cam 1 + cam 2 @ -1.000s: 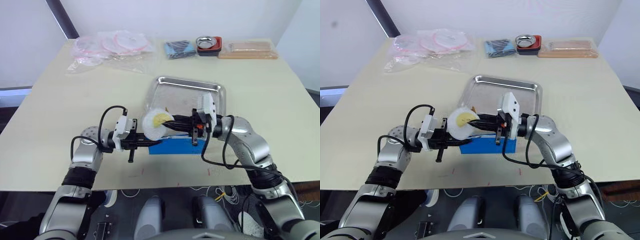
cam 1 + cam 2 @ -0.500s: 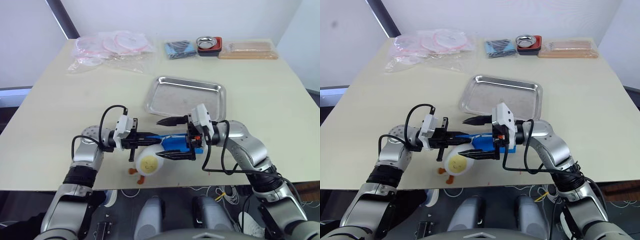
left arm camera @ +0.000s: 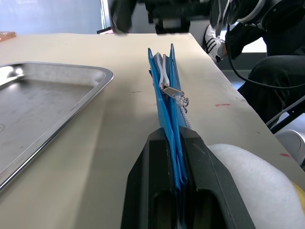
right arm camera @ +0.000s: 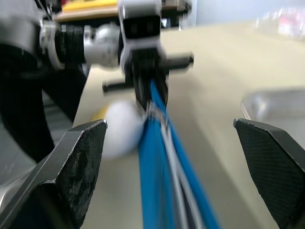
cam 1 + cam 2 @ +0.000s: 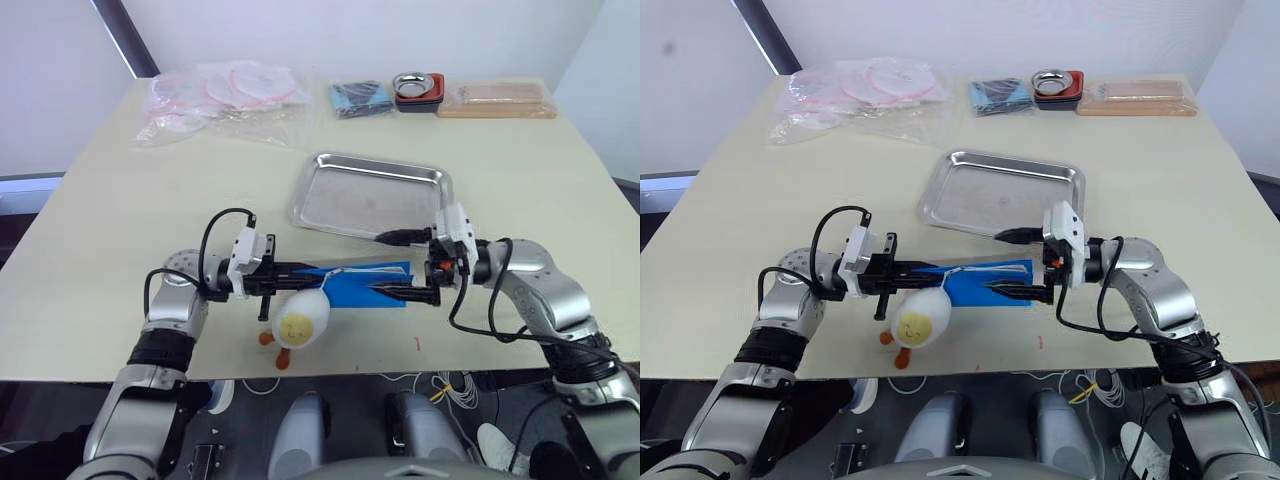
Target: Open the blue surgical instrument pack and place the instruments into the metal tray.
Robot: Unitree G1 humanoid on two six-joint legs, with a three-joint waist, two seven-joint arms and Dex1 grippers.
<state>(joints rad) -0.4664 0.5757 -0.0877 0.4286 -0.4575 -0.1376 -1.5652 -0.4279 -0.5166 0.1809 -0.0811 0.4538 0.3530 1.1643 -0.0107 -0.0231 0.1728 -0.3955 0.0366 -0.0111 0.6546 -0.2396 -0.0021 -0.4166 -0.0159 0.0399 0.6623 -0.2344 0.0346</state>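
Table [image 5: 120, 200] surface, pale cream, carries the metal tray [image 5: 372, 185] near its middle, shallow and bare inside. Just in front of the tray, toward the robot, the blue surgical instrument pack [image 5: 365, 282] lies stretched between the 2 arms, its long side running across the robot. The left gripper [image 5: 300, 270] is clenched on the pack's left end; in the left wrist view its 2 black fingers [image 3: 152, 176] pinch the folded blue edge [image 3: 164, 86] between them, with a silver zipper pull [image 3: 172, 92] and a white cord showing along the top of the fold. The right gripper [image 5: 400, 264] is spread wide at the pack's right end, 1 finger reaching toward the tray's near rim and the other lying along the pack's near edge; the right wrist view shows its 2 textured pads [image 4: 71, 167] far apart with the blue pack [image 4: 157, 191] running between them, grasping nothing. A white plush toy [image 5: 301, 320] with a yellow smiling face and orange feet sits at the table's front edge, just below the left gripper and touching or nearly touching the pack's left end. The pack appears unzipped, but the instruments are hidden. Along the far edge of the table sit clear plastic bags [image 5: 225, 95] with pink rings, a dark blue cloth bundle [image 5: 360, 97], a small steel bowl [image 5: 417, 87] on a red-black base, and a clear flat box [image 5: 497, 100].
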